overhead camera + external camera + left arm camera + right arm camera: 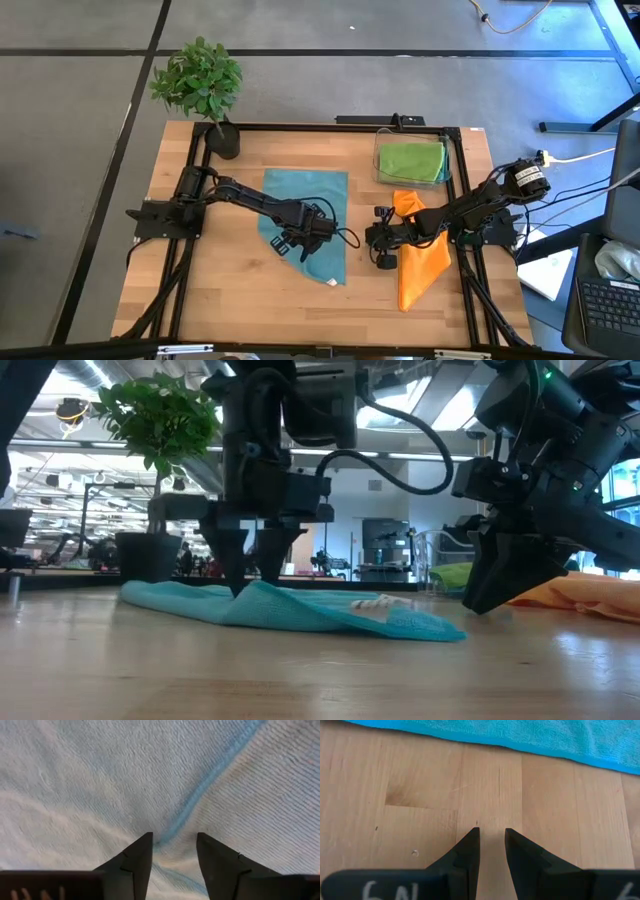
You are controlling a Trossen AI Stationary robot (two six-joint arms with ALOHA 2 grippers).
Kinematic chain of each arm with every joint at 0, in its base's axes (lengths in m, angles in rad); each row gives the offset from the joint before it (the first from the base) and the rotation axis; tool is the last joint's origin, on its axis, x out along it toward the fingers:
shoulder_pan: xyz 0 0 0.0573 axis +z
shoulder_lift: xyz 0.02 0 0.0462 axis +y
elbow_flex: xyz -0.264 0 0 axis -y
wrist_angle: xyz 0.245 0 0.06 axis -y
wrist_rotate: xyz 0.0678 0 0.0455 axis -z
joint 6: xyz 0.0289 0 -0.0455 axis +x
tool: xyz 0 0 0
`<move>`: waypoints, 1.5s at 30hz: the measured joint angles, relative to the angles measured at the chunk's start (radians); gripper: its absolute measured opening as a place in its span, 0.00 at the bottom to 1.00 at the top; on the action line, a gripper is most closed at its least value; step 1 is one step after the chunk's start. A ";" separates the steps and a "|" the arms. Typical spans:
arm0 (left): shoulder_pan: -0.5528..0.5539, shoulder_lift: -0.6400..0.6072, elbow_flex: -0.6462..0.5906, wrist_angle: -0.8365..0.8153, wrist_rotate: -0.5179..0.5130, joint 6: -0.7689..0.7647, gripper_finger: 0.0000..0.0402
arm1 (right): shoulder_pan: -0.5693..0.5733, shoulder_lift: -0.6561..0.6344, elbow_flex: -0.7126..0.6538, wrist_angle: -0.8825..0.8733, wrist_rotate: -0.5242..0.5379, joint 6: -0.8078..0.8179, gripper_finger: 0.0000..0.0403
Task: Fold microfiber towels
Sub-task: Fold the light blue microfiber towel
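Teal towel (pixel 305 205) mid-table, fold ridge between parted left gripper (pixel 292 240) tips; right gripper (pixel 383 250) beside, narrowly parted, empty.

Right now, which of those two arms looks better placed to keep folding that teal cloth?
Probably the left. Its gripper is down on the teal towel, fingers open astride a raised fold. The right gripper sits over bare wood beside the towel's edge, holding nothing, with the orange towel under its arm.
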 joint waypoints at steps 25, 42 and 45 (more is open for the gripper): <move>-0.001 0.000 0.034 -0.230 0.003 -0.230 0.01 | 0.000 0.000 0.000 0.162 -0.171 -0.031 0.23; -0.073 -0.002 0.284 -0.558 -0.131 -0.841 0.00 | 0.000 0.000 0.000 0.487 -0.307 0.016 0.31; -0.093 -0.002 0.316 -0.620 -0.131 -0.921 0.00 | 0.008 0.000 0.000 0.487 -0.307 0.049 0.39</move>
